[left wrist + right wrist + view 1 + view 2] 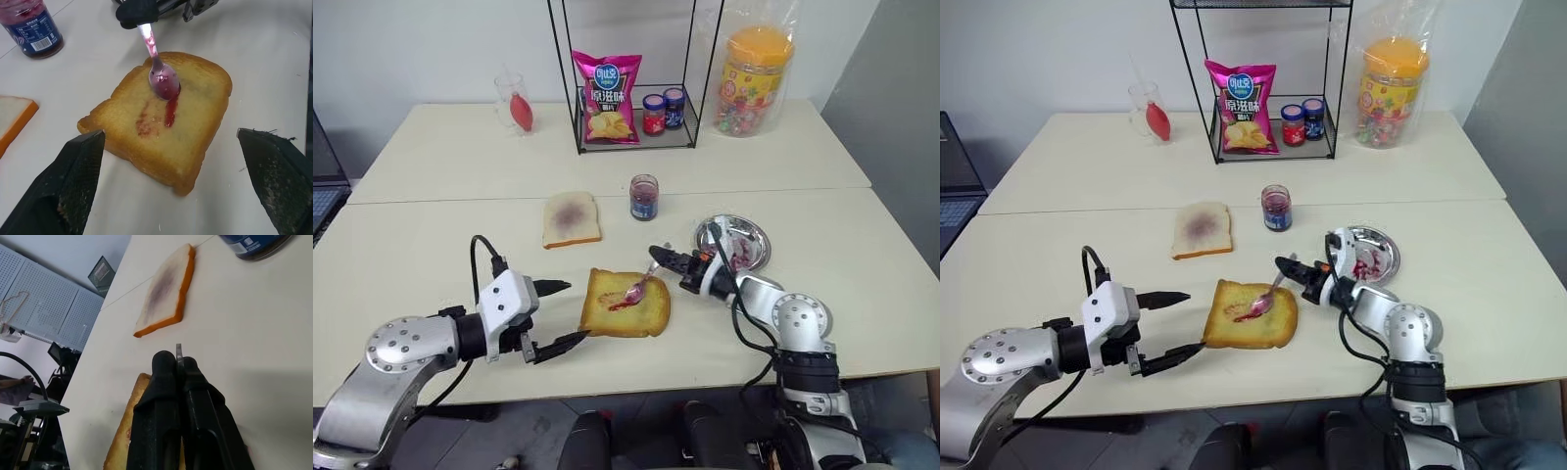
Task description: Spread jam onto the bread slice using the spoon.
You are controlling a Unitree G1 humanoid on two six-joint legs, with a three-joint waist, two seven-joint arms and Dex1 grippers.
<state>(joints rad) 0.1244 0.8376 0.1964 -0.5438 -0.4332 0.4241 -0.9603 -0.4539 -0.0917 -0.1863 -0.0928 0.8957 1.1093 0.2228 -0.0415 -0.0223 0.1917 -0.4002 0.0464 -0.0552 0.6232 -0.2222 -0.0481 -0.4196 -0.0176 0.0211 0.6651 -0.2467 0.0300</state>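
We saw the bread slice (626, 303) lying flat on the pale table (431, 255), near the front edge and between the two arms. It was thick and golden, with browner crust.

The right gripper (664, 260) was clenched tight on the thin handle of the spoon (640, 286). Its two black fingers were pressed together around the handle (the tip of the handle poked out just past them in the right wrist view). The spoon sloped down to the bread, and its bowl rested on the top of the slice.

The jam (169, 110) was a wet red streak on the bread, running out from under the spoon's bowl. A fainter red smear lay just beside it. Some pink jam stuck to the spoon too.

The left gripper (566, 312) was spread wide and held nothing. Its fingers (555, 287) pointed at the near side edge of the bread, close to it but not touching.

Behind the bread lay a smaller pale slice (572, 217) with a dull purple smear. Next to that stood a jam jar (644, 197). A round steel dish (734, 241) with red smears sat just beyond the right arm.
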